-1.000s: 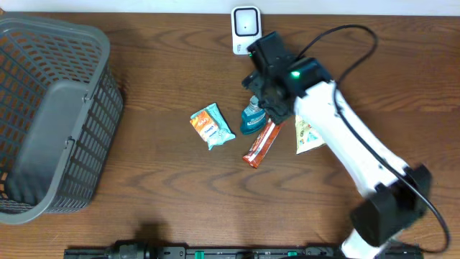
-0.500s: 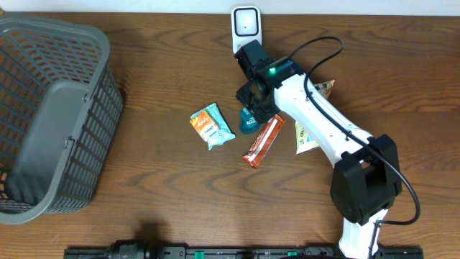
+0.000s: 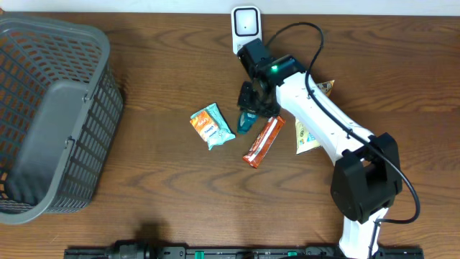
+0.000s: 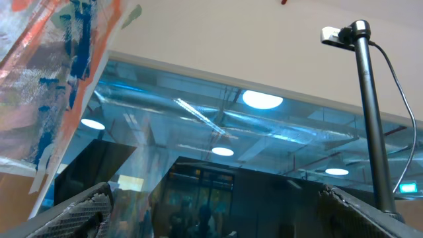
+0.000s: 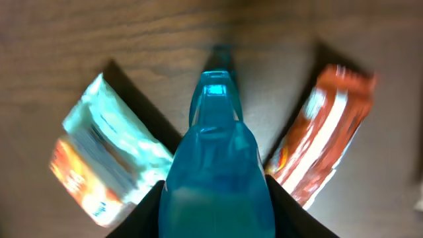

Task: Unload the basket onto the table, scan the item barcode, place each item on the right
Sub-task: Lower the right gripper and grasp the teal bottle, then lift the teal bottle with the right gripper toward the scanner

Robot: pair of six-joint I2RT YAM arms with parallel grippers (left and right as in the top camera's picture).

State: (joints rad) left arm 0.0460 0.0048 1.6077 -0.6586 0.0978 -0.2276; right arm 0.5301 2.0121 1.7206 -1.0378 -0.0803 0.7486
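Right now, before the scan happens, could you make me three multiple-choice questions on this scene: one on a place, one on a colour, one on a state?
1. Where in the overhead view does the white scanner stand?
A. bottom edge
B. top edge, near the middle
C. left corner

2. Which colour is the long bar next to the teal bottle?
A. green
B. black
C. orange

3. How is the right claw?
A. closed on the teal bottle
B. wide open, with nothing in it
C. out of view

Answers:
1 B, the scanner sits at the top edge, just beyond the right claw.
2 C, the wrapper is orange with pale marks.
3 A, the right wrist view shows both fingers against the bottle's sides.
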